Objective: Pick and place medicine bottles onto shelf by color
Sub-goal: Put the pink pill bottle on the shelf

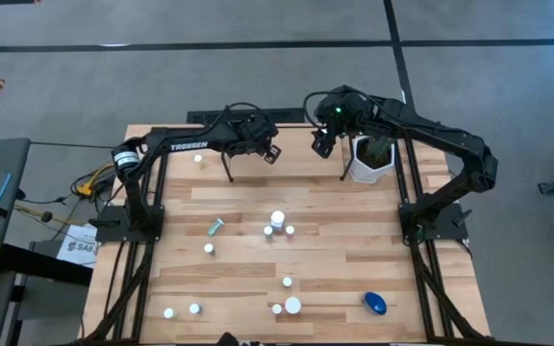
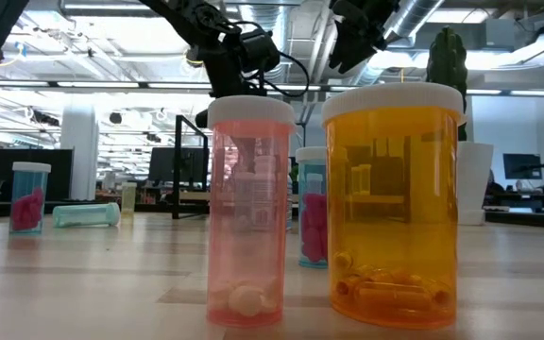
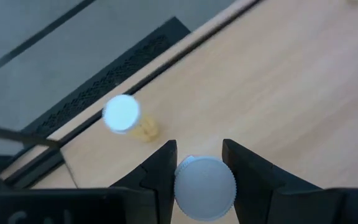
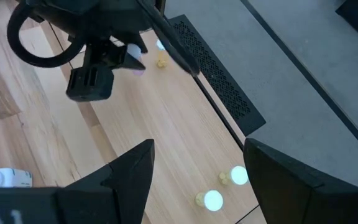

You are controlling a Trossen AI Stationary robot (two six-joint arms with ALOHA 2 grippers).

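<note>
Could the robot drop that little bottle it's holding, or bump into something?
Maybe. The left hand pinches the bottle only by its round white cap, so it might slip out over the shelf. A yellow bottle already stands on the board close by, and setting this one down could knock it over. The right hand hangs open near the left arm, beside the plant pot, so the arms could bump.

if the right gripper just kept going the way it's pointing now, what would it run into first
Probably the shelf's wood board: the open right gripper looks down at bare board, with two yellowish white-capped bottles just beside that line near the back edge. Depth is hard to judge.
</note>
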